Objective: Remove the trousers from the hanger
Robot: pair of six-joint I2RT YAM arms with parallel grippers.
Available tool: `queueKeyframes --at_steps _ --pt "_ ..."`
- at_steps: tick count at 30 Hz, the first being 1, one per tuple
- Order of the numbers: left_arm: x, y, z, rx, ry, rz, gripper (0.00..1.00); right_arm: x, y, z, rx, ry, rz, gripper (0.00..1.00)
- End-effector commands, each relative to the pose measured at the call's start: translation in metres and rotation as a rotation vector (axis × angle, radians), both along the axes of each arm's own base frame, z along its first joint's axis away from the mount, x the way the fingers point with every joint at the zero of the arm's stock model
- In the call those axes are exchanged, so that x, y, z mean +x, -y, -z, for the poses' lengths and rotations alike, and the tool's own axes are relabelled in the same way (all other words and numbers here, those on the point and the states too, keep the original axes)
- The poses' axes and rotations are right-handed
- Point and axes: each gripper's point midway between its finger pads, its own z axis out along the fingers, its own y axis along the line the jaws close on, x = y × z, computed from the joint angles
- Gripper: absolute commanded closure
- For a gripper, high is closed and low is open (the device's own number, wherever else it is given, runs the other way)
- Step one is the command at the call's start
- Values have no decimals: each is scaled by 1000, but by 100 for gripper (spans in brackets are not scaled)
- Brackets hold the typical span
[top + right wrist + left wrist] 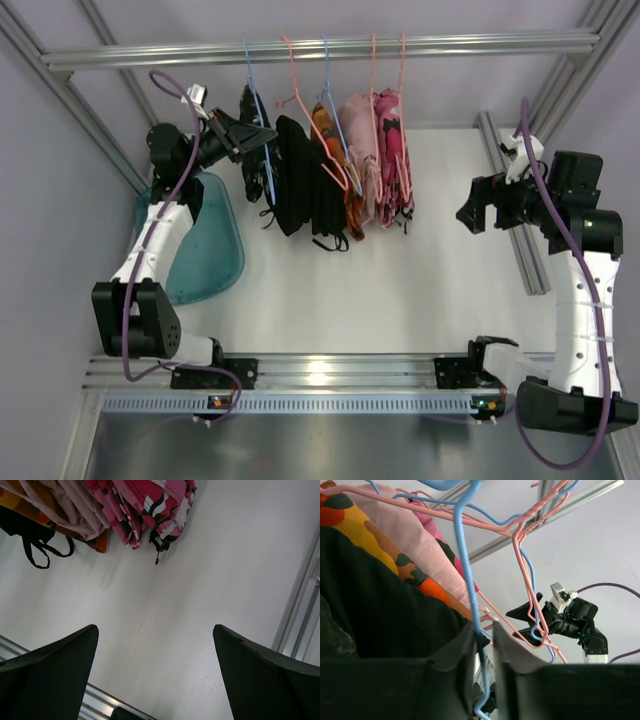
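Note:
Two dark trousers hang from the rail: black ones with white speckles (250, 150) on a blue hanger (265, 150), and plain black ones (298, 190) with dangling straps (330, 240). My left gripper (262, 133) is raised at the speckled trousers. In the left wrist view its fingers (462, 645) are shut on the blue hanger's wire (470, 580), with plain black cloth (385, 610) and speckled cloth (332, 635) to the left. My right gripper (468, 215) is open and empty, to the right of the clothes. In the right wrist view it (155, 630) is over bare table, with the straps (37, 550) at the far left.
An orange patterned garment (345, 180), a pale pink one (362, 140) and a pink-red one (395, 160) hang on pink and blue hangers from the metal rail (450, 42). A teal bin (215, 260) lies at the left. A metal frame post (520, 240) runs along the right.

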Motion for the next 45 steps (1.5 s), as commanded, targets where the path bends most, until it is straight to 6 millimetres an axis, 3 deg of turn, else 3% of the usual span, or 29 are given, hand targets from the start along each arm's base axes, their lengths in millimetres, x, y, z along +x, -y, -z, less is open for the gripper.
queueKeyframes --at_steps 1,4,5,10,16,22,26,27,29,30,34,42,43,45 --pt "-9 5 -19 -18 80 43 79 4 1 -15 -8 50 -4 1" --pt "-6 5 -26 -35 75 35 98 4 1 -17 -6 51 -4 1" --pt "-5 5 -27 -43 64 38 100 5 1 -19 -7 58 -4 1" --pt "-7 3 -55 -59 146 19 100 6 0 -26 -8 72 -9 1" --pt "-27 1 -115 -104 318 24 100 8 -3 -40 9 116 -18 1" --pt "-51 1 -147 -102 413 25 100 6 -11 -57 39 167 -50 1" --pt "-70 1 -141 -100 409 29 100 3 -26 -90 125 257 -84 0" --pt "-71 1 -128 -96 382 29 100 5 -29 -100 141 296 -94 1" --pt "-87 0 -124 -91 391 28 100 2 -39 -122 211 329 -121 1" --pt "-87 1 -107 -88 351 30 100 2 -43 -129 236 340 -135 1" --pt "-114 0 -90 -72 340 28 100 10 -62 -167 406 366 -194 0" --pt "-149 0 -58 -35 289 16 100 41 -96 -201 510 378 -309 1" --pt "-161 -1 -62 -25 326 12 100 40 -117 -209 522 378 -374 1" --pt "-169 -1 -61 -15 342 3 100 43 -132 -218 530 391 -409 0"
